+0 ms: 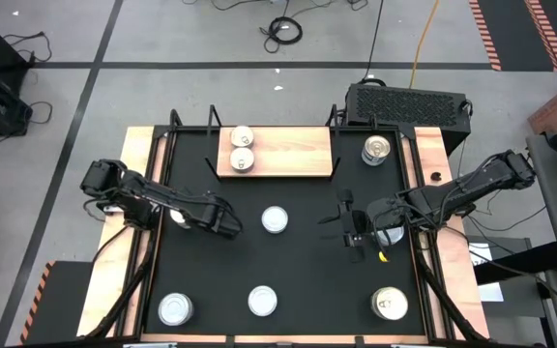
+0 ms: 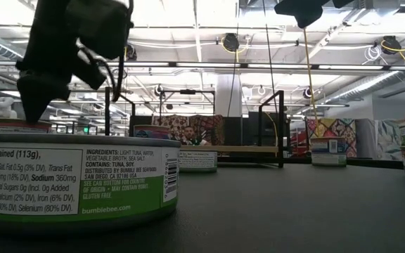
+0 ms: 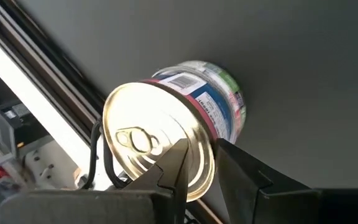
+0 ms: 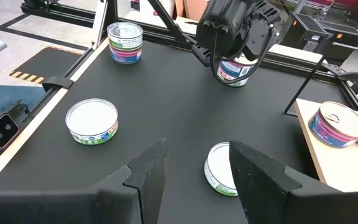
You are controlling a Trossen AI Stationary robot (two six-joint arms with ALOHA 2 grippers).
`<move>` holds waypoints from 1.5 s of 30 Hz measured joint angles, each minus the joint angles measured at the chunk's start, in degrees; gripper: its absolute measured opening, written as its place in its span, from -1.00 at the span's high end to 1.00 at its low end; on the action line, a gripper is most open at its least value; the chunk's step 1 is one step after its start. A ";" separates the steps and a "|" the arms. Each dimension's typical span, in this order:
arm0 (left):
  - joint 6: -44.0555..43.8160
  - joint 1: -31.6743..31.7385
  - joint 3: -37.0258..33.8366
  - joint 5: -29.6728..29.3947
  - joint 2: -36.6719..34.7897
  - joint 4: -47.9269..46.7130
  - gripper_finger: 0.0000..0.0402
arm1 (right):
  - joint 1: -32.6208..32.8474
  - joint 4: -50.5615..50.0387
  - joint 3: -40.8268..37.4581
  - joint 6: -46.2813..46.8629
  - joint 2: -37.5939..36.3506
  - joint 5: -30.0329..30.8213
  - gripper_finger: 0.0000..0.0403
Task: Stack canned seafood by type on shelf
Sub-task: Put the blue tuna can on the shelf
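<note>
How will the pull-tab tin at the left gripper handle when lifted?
Pull-tab tin: rigid metal, likely won't deform. Left gripper is only at its rim, not gripping yet, so it may tilt or slip. Short and round: stable upright, apt to roll on its side. Right gripper waits open mid-table.

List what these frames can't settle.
- Left pincer grip: high view, arm covers the can; left wrist view shows fingers at its rim, contact unclear.
- Front can: low view, label cut off by the edge.
</note>
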 joint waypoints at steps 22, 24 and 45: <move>2.11 1.18 -4.29 4.21 -0.12 0.76 0.96 | 0.00 0.01 0.02 0.00 0.00 0.00 0.16; 2.73 1.18 -3.65 4.17 -0.04 0.09 0.98 | 0.00 0.01 0.02 0.00 0.00 0.00 0.16; 1.44 -3.93 9.49 2.90 0.09 -6.25 1.00 | 0.00 0.06 0.02 -0.46 0.00 0.00 0.16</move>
